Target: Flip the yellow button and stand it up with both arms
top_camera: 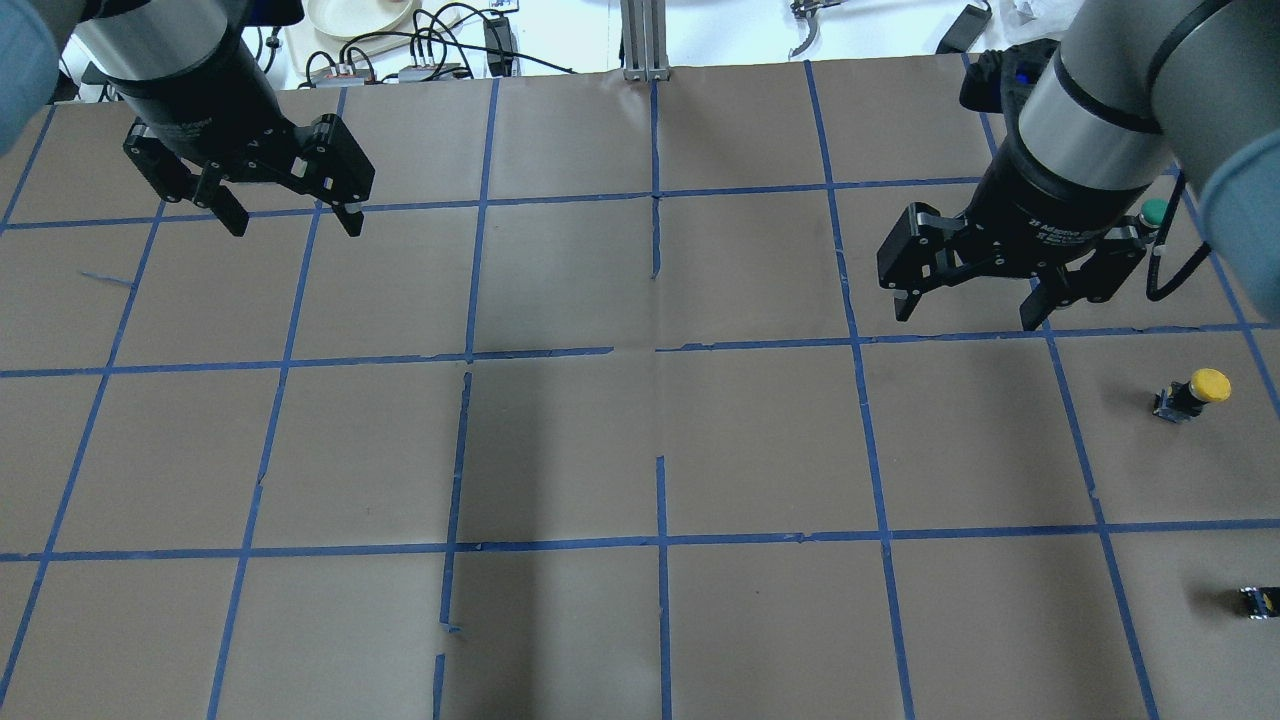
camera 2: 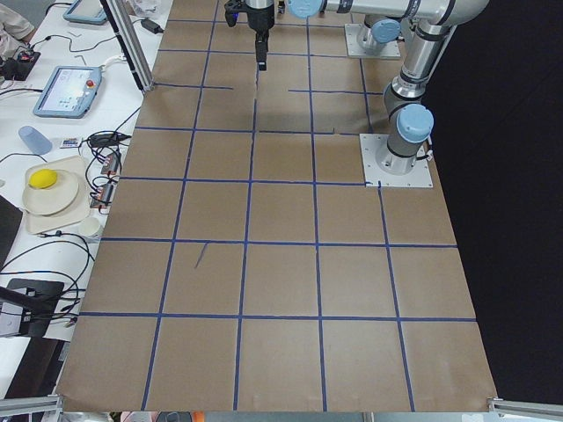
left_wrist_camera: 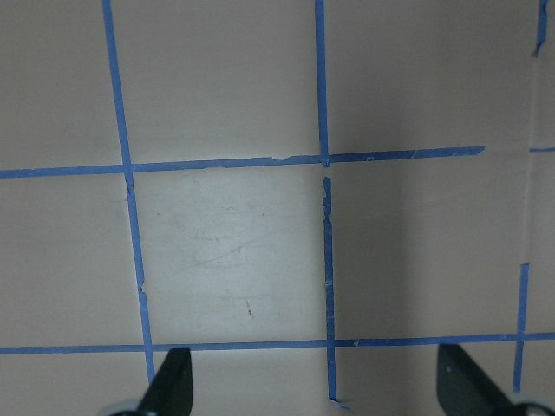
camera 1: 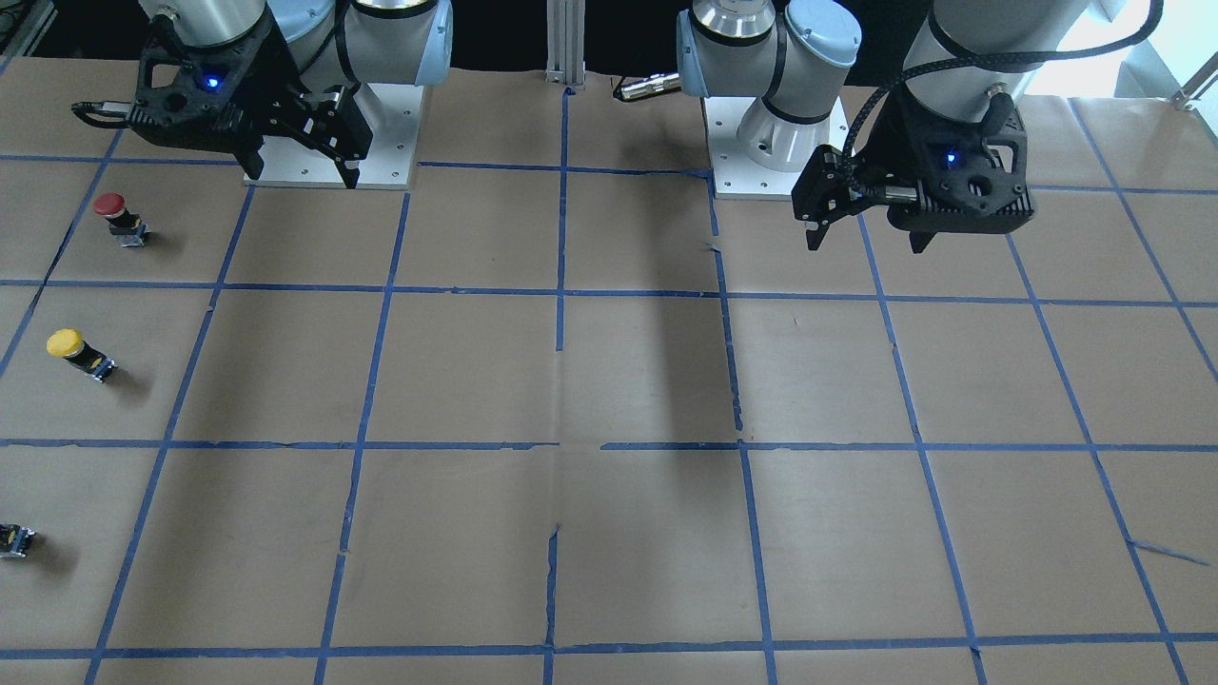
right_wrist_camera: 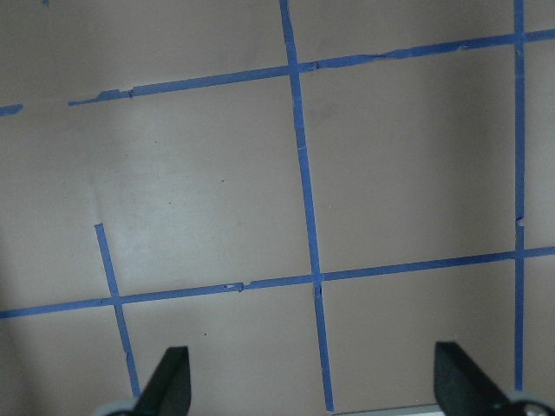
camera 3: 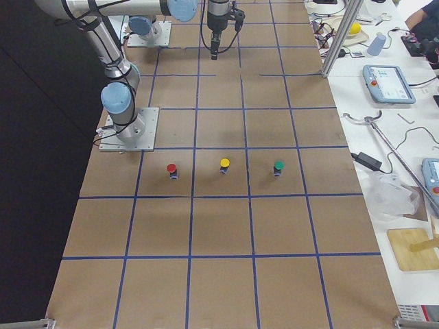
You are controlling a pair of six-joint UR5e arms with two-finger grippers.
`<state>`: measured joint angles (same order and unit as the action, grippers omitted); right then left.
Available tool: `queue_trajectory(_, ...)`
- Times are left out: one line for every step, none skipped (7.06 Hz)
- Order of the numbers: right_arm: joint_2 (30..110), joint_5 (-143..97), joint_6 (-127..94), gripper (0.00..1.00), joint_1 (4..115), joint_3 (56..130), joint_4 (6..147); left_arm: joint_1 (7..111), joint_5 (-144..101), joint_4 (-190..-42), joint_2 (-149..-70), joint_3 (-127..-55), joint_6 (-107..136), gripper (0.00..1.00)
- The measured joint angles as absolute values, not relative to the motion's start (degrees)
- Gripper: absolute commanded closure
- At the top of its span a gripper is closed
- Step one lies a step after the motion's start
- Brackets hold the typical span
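The yellow button (top_camera: 1192, 393) stands on the brown paper at the table's right end, yellow cap up on its black body. It also shows in the front view (camera 1: 81, 355) and in the right side view (camera 3: 224, 166). My right gripper (top_camera: 965, 318) hovers open and empty above the table, well inward of the button; it also shows in the front view (camera 1: 303, 171). My left gripper (top_camera: 296, 225) hovers open and empty over the far left side, and shows in the front view (camera 1: 866, 243). Both wrist views show only taped paper between wide-apart fingertips (left_wrist_camera: 169, 386) (right_wrist_camera: 169, 381).
A red-capped button (camera 1: 119, 219) and a green-capped button (top_camera: 1155, 212) stand in line with the yellow one. The table is brown paper with a blue tape grid (top_camera: 655, 345). Cables, tablets and dishes lie on the white bench beyond the far edge (top_camera: 400, 40).
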<state>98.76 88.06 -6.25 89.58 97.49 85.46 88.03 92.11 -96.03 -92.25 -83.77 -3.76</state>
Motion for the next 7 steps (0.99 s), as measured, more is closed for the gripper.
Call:
queue_trajectory(98.77,88.37,-6.31,0.00,89.69,97.56,85.20,88.00,91.96,-96.03,-92.27,-83.71,-3.59,0.00)
queue_trajectory(98.78,89.08,-6.40,0.00,89.71,97.58,85.09,87.99,91.89,-96.01,-92.28,-83.70,-3.36,0.00)
queue_trajectory(98.79,89.89,-6.57,0.00,89.73,97.62,85.14,87.98,91.86,-95.99,-92.28,-83.69,-3.24,0.00)
queue_trajectory(98.79,90.26,-6.66,0.00,89.73,97.63,85.32,87.98,91.85,-95.98,-92.28,-83.72,-3.19,0.00)
queue_trajectory(98.79,90.41,-6.68,0.00,89.73,97.64,85.46,87.98,91.85,-95.98,-92.28,-83.74,-3.17,0.00)
queue_trajectory(98.79,90.48,-6.62,0.00,89.74,97.63,85.63,87.98,91.85,-95.98,-92.28,-83.75,-3.17,0.00)
queue_trajectory(98.79,90.51,-6.51,0.00,89.73,97.60,85.83,87.98,91.85,-95.98,-92.29,-83.75,-3.16,0.00)
